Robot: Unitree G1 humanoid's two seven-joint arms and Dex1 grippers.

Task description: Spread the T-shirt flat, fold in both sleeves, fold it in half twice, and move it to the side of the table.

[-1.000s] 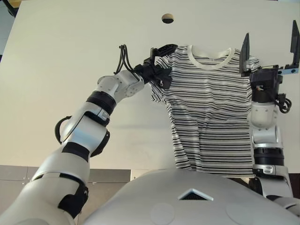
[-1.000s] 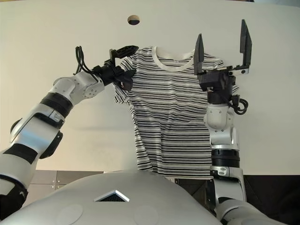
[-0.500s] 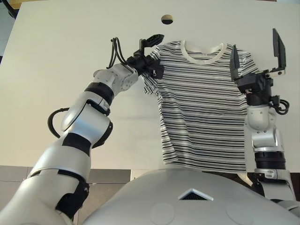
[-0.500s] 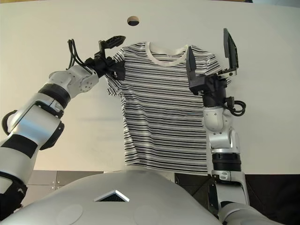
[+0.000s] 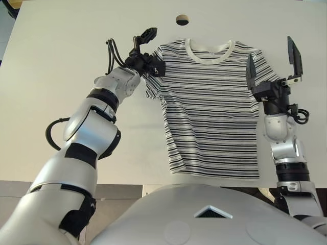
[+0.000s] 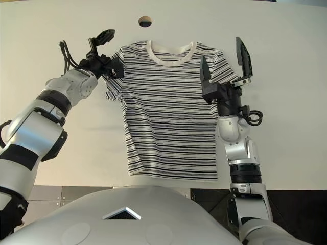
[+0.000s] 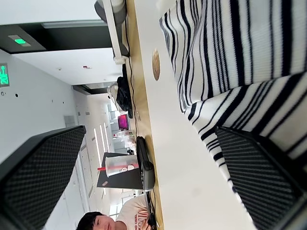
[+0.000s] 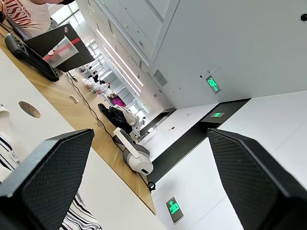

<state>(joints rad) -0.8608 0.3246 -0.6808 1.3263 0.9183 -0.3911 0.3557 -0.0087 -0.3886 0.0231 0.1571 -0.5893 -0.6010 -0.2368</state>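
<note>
**A:** Where is the T-shirt (image 5: 212, 107)?

**B:** It lies spread on the worktop (image 5: 61, 46), with its hem near the front edge and its collar pointing away.

**A:** And the claws?

**B:** The right claw (image 5: 271, 53) hovers over the right sleeve. Its fingers are spread wide, point up and hold nothing. The left claw (image 5: 152, 51) sits at the left sleeve, also wide open, with striped cloth against one finger.

**A:** What's farther back?

**B:** A round hole (image 5: 182, 20) in the worktop, just past the collar.

The left arm (image 5: 92, 132) and right arm (image 5: 280, 135) wear glossy silver-white shells broken by black joint bands. Black cables (image 5: 110, 48) loop off the wrists, at ten o'clock and three o'clock. The fingers (image 5: 292, 53) are flat black blades with cross-hatched pads (image 8: 48, 177).
</note>
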